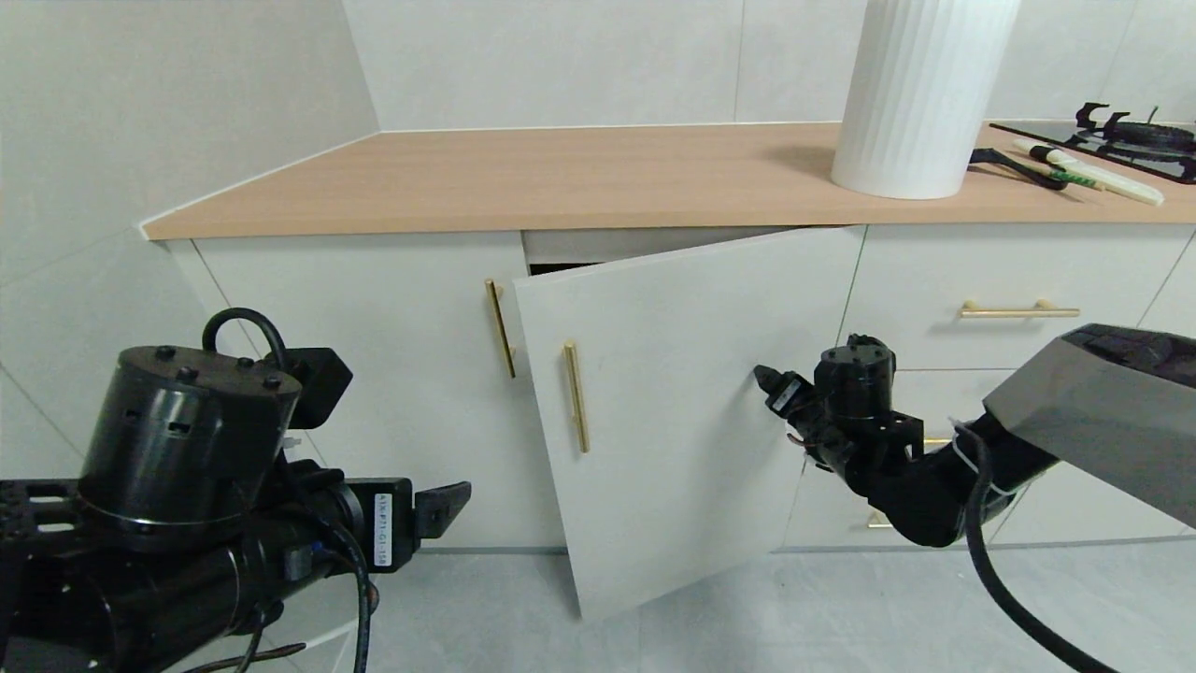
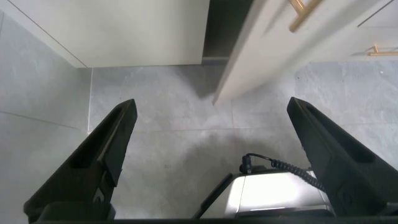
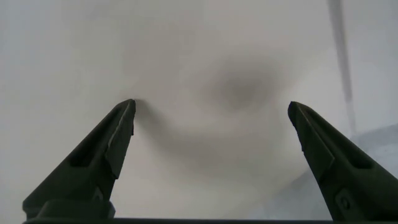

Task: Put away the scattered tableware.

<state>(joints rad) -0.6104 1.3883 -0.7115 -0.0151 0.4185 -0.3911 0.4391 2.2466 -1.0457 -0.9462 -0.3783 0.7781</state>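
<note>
While the left gripper (image 1: pixel 447 505) hangs low at near left, jaws wide and empty, it sits in the likely swing path of the cabinet door (image 1: pixel 691 411), which stands half open. Risk: a wider swing could strike that arm. Right gripper (image 1: pixel 768 381) is just beside the door's outer face, jaws wide, holding nothing. Risk: a push here would shut the door rather than open it, or scrape the panel. Tableware (image 1: pixel 1089 173) lies far right on the counter (image 1: pixel 523 178), close beside a tall white vase (image 1: pixel 920 93). Risk: a reach past the vase could tip it.
</note>
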